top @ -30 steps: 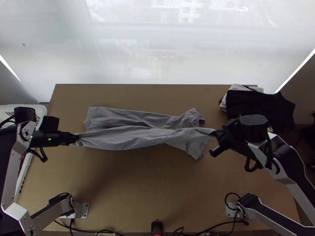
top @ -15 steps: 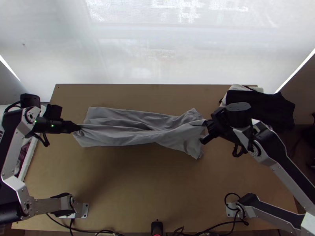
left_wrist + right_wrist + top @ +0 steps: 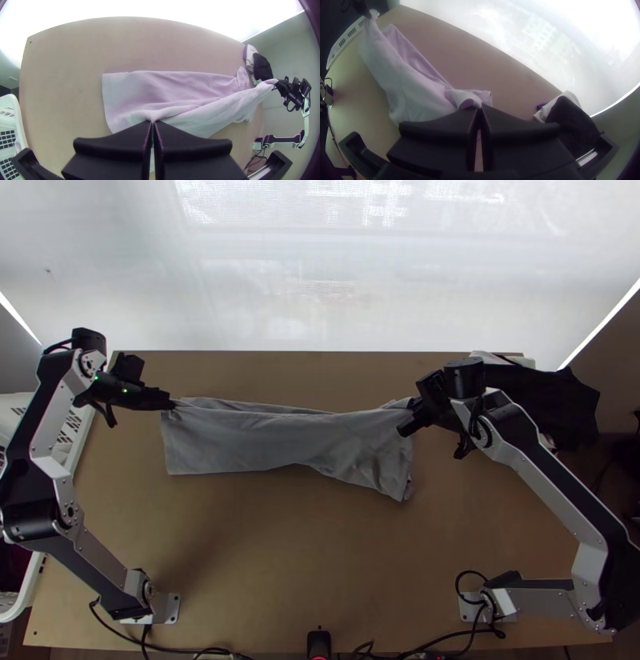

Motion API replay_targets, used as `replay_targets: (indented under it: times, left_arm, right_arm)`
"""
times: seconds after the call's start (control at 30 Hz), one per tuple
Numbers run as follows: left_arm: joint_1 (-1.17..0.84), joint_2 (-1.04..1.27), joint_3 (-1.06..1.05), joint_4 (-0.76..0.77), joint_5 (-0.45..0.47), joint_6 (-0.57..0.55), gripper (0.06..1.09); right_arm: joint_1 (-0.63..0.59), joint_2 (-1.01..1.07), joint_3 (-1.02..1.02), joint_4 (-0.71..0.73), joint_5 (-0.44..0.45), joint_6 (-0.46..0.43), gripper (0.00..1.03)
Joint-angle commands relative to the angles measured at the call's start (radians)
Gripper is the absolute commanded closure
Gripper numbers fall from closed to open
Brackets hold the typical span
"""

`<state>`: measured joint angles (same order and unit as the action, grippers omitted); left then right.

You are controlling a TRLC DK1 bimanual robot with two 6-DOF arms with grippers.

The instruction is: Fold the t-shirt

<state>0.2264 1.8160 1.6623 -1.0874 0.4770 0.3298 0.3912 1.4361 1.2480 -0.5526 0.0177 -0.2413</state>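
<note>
The grey t-shirt lies as a long folded strip across the table, its upper layer drawn taut between both grippers. At its far left corner my left gripper holds the edge; in the left wrist view the left gripper is shut on a pinch of the cloth. My right gripper is at the strip's far right corner. In the right wrist view, the right gripper has its fingers together on the cloth, beside a small curled fold.
Dark and white garments are piled at the table's far right corner. A white basket stands at the left edge. Bare tabletop lies on the near side of the shirt. Cables run along the near edge.
Both grippers have moved up the picture, toward the table's far edge, carrying the held cloth over the back part. The left one also shifted slightly right, the right one slightly left.
</note>
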Motion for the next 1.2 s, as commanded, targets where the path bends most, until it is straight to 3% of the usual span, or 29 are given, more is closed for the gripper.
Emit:
replay_targets:
  times: [0.0, 0.43, 0.97, 1.0, 1.07, 1.17]
  left_arm:
    - [-0.062, 0.218, 0.209, -0.020, -0.041, -0.015, 1.05]
    - [-0.107, 0.448, 0.396, -0.017, -0.097, -0.043, 1.05]
    - [-0.085, 0.496, 0.424, 0.014, -0.127, -0.074, 1.05]
    - [-0.084, 0.499, 0.421, 0.014, -0.127, -0.078, 1.05]
    - [-0.079, 0.496, 0.418, 0.014, -0.126, -0.087, 1.01]
    - [-0.070, 0.460, 0.398, 0.011, -0.113, -0.095, 0.54]
  right_arm:
    - [-0.060, 0.124, 0.021, 0.051, -0.010, -0.023, 1.00]
    - [-0.097, 0.319, 0.036, 0.160, -0.010, -0.023, 1.00]
    - [-0.129, 0.481, 0.148, 0.184, -0.010, -0.013, 0.99]
    - [-0.129, 0.486, 0.149, 0.183, -0.010, -0.012, 0.90]
    - [-0.129, 0.488, 0.149, 0.183, -0.010, 0.000, 0.61]
    - [-0.126, 0.468, 0.146, 0.181, -0.010, 0.014, 0.11]
